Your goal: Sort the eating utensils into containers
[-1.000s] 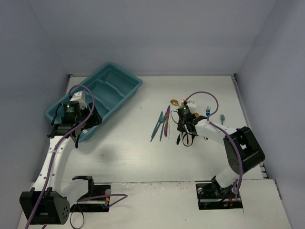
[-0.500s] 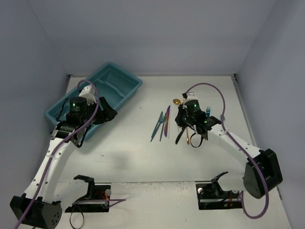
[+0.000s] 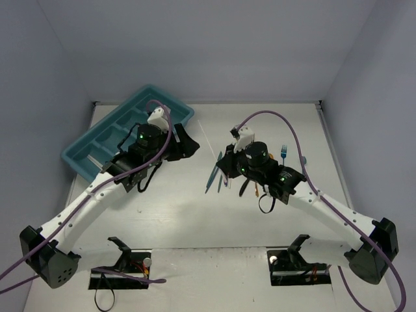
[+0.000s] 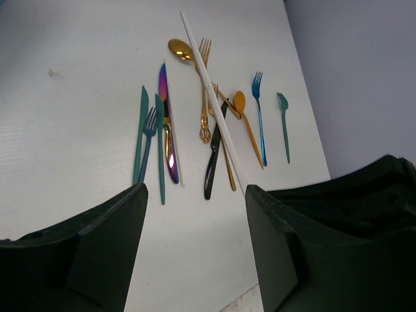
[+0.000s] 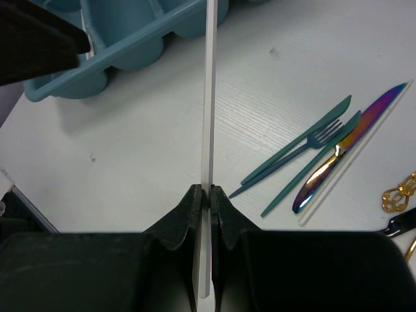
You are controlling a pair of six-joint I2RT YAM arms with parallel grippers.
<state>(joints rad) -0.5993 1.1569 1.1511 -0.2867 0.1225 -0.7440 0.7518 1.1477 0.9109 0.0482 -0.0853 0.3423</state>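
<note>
Left arm reaches up from its base at the near-left corner, elbow low, wrist over the near-right end of the teal cutlery tray (image 3: 114,114), which sits angled at the far-left of the white surface (image 3: 169,214). Left pincer (image 4: 195,190) is released, fingers (image 4: 110,240) spread wide with nothing between them, and points across at the loose utensils. Right arm comes in from the near-right corner, forearm sloping left, wrist above mid-surface. Right pincer (image 5: 209,190) is clenched on a thin white stick (image 5: 209,97); the stick runs straight out ahead of the fingers toward the tray, and I cannot tell whether its far tip touches anything. The remaining utensils lie loose on the surface, right of centre. At the left of the group, two teal knives (image 4: 140,133) flank a blue-grey fork (image 4: 148,140), with an iridescent purple knife (image 4: 167,123) just beside them. In the middle are a gold spoon (image 4: 181,49), an ornate gold fork (image 4: 205,84), a black piece (image 4: 213,156) and a smaller gold spoon (image 4: 246,123), partly overlapping. A blue fork (image 4: 259,114) and a small teal piece (image 4: 284,123) lie apart at the right. In the left wrist view the white stick crosses over the gold ones
</note>
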